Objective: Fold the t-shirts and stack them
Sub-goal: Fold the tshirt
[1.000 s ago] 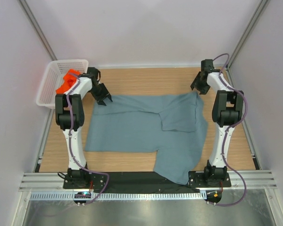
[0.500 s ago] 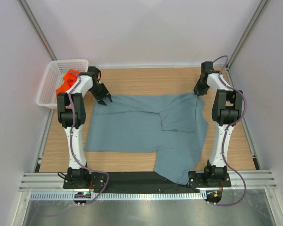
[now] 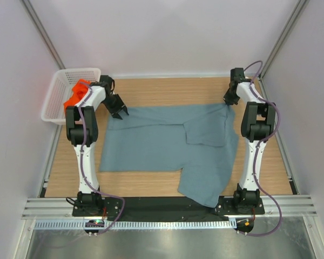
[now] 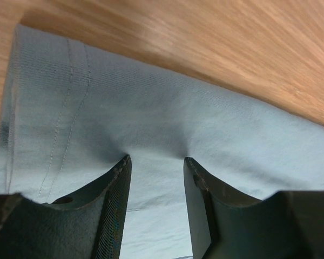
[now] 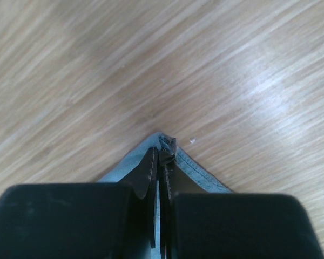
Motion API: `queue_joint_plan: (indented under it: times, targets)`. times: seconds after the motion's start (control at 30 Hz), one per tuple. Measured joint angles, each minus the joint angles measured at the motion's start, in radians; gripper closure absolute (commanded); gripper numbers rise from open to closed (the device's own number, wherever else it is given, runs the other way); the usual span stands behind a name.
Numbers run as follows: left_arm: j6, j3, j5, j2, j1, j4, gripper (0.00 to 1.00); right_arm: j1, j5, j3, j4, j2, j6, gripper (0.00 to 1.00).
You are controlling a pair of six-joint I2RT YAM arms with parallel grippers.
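Note:
A large grey-blue t-shirt (image 3: 162, 145) lies spread on the wooden table, with one flap folded over near its right side. Its near part hangs over the table's front edge. My right gripper (image 3: 227, 102) (image 5: 163, 148) is shut on the shirt's far right corner, and the hem (image 5: 200, 174) shows beside the jaws. At the shirt's far left corner my left gripper (image 3: 119, 113) (image 4: 156, 159) is open. Its tips press down on the cloth (image 4: 151, 113), which dents between them. The orange t-shirt (image 3: 75, 93) lies bunched in the basket.
A white lattice basket (image 3: 78, 70) stands at the table's far left corner, close to the left arm. Bare wood (image 3: 173, 89) runs beyond the shirt's far edge. White walls enclose the table on three sides.
My right gripper has closed on the shirt's far right corner, drawing that corner slightly outward. The left gripper has stayed open at the far left corner.

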Motion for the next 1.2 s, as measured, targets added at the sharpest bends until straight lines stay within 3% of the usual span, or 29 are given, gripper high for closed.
queue_joint_plan:
  times: [0.13, 0.2, 0.43, 0.7, 0.8, 1.0, 1.2]
  targets:
    - [0.001, 0.030, 0.024, 0.020, 0.011, 0.013, 0.53, 0.000, -0.003, 0.080, -0.001, 0.049, 0.009, 0.97]
    - [0.002, 0.054, 0.034, 0.034, 0.013, 0.015, 0.47, 0.000, -0.014, 0.115, -0.001, 0.071, 0.008, 0.94]
    - [0.016, 0.087, 0.055, 0.042, 0.017, 0.015, 0.38, 0.007, -0.040, 0.325, -0.114, 0.148, -0.019, 0.63]
    - [0.055, 0.023, -0.011, -0.094, 0.053, -0.026, 0.36, 0.023, 0.045, 0.402, -0.283, 0.073, -0.078, 0.46]
    - [0.064, -0.053, -0.042, -0.222, 0.061, -0.045, 0.38, 0.026, 0.085, 0.339, -0.345, -0.013, -0.089, 0.45]
    - [0.079, -0.299, -0.085, -0.539, 0.062, -0.058, 0.42, 0.071, 0.107, -0.029, -0.365, -0.345, -0.103, 0.45]
    - [0.072, -0.594, -0.115, -0.745, 0.005, -0.070, 0.44, 0.330, 0.076, -0.411, -0.315, -0.658, -0.100, 0.45]
